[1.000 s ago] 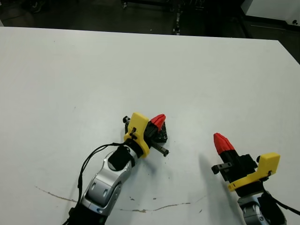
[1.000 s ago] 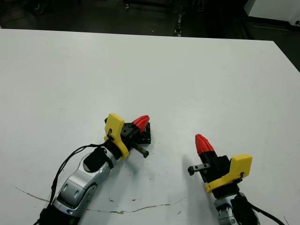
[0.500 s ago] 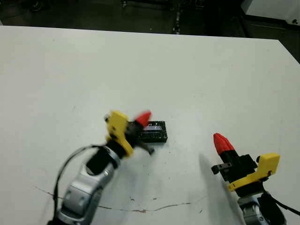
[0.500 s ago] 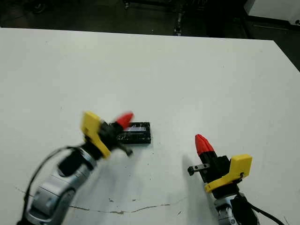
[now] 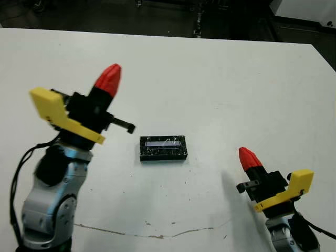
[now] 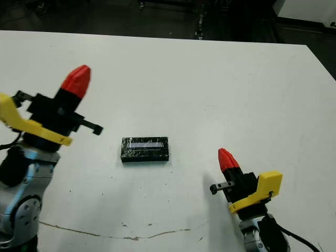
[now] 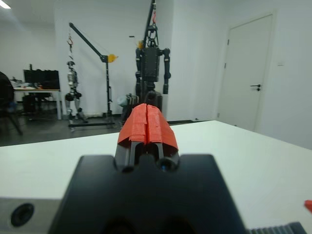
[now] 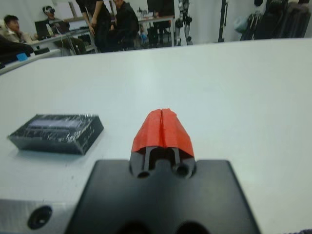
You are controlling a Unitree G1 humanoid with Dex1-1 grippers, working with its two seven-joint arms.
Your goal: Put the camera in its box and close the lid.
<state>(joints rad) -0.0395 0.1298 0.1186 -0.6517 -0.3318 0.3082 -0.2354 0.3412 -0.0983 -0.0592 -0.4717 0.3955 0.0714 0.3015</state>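
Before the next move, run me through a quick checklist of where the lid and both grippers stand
1. Lid set flat on the table, pale strip up: ok.
2. Lid fully seated on the box beneath: cannot tell; no tray rim shows under it.
3. Camera inside: cannot tell; it is not in view anywhere.
4. Left gripper clear of the lid: ok, raised well off to the lid's left, fingers shut, holding nothing.
5. Right gripper clear of the lid: ok, apart from it on the lid's right, fingers shut, holding nothing.
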